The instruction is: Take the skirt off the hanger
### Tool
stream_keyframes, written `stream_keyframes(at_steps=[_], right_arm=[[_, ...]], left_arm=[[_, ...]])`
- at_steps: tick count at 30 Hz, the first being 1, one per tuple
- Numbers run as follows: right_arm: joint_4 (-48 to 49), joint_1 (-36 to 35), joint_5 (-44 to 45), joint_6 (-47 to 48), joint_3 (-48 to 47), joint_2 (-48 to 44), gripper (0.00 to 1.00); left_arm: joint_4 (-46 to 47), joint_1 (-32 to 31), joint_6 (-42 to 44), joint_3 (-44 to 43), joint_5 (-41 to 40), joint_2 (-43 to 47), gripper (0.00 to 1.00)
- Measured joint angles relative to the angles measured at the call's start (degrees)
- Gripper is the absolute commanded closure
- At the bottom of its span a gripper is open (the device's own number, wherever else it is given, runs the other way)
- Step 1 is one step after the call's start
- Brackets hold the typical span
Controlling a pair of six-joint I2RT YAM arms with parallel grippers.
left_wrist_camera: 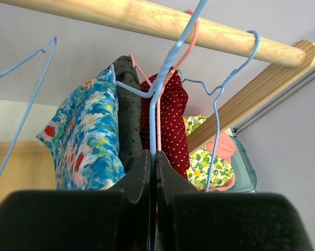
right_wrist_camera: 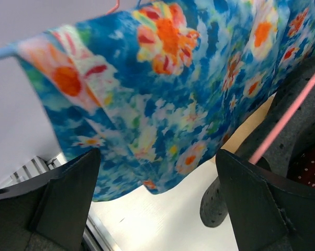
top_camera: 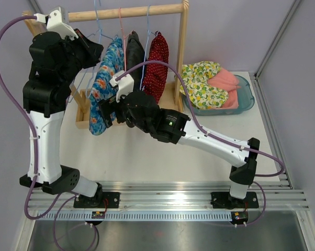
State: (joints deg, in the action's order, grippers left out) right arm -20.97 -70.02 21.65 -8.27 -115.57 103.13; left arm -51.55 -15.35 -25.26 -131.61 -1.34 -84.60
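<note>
The skirt (top_camera: 102,86), blue with orange and white flowers, hangs from a light blue wire hanger (left_wrist_camera: 154,117) on the wooden rail (top_camera: 131,13). My left gripper (left_wrist_camera: 153,157) is up by the rail, shut on the hanger's wire just below its neck. In the left wrist view the skirt (left_wrist_camera: 87,136) drapes to the left of the jaws. My right gripper (top_camera: 106,112) sits at the skirt's lower hem and is open. In the right wrist view the hem (right_wrist_camera: 162,94) hangs in front of the wide-spread fingers, with nothing gripped between them.
A dark dotted garment (top_camera: 134,52) on a pink hanger and a red dotted one (top_camera: 156,63) hang right of the skirt. The red one hangs on a blue hanger (left_wrist_camera: 220,104) further right. A teal basin (top_camera: 247,99) with lemon-print and pink clothes sits at back right.
</note>
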Motion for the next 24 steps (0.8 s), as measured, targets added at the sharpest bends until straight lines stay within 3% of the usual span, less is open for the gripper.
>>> stream_keyframes(at_steps=[2, 4, 5, 7, 9, 12, 18, 24], right_arm=[[0.1, 0.0, 0.3, 0.1, -0.2, 0.7, 0.05], [0.1, 0.0, 0.4, 0.2, -0.5, 1.6, 0.18], [0.2, 0.0, 0.4, 0.4, -0.7, 2.1, 0.35], [0.2, 0.0, 0.3, 0.8, -1.6, 3.3, 0.52], [0.2, 0.0, 0.3, 0.7, -2.3, 4.2, 0.79], [0.3, 0.0, 0.3, 0.7, -2.6, 4.9, 1.00], [3.0, 0.0, 0.1, 0.2, 0.6, 3.8, 1.00], [9.6, -0.1, 0.1, -3.8, 21.5, -4.7, 1.00]], left_arm=[[0.0, 0.0, 0.0, 0.0, 0.0, 0.5, 1.00], [0.0, 0.0, 0.0, 0.2, 0.0, 1.2, 1.00], [0.1, 0.0, 0.0, 0.6, 0.0, 1.7, 1.00], [0.2, 0.0, 0.0, 1.2, 0.0, 2.5, 1.00], [0.2, 0.0, 0.0, 1.6, 0.0, 3.1, 1.00], [0.1, 0.0, 0.0, 1.9, 0.1, 3.5, 1.00], [0.1, 0.0, 1.0, 2.0, -0.4, 3.6, 1.00], [-3.3, 0.0, 4.0, -1.4, -2.6, 2.4, 1.00]])
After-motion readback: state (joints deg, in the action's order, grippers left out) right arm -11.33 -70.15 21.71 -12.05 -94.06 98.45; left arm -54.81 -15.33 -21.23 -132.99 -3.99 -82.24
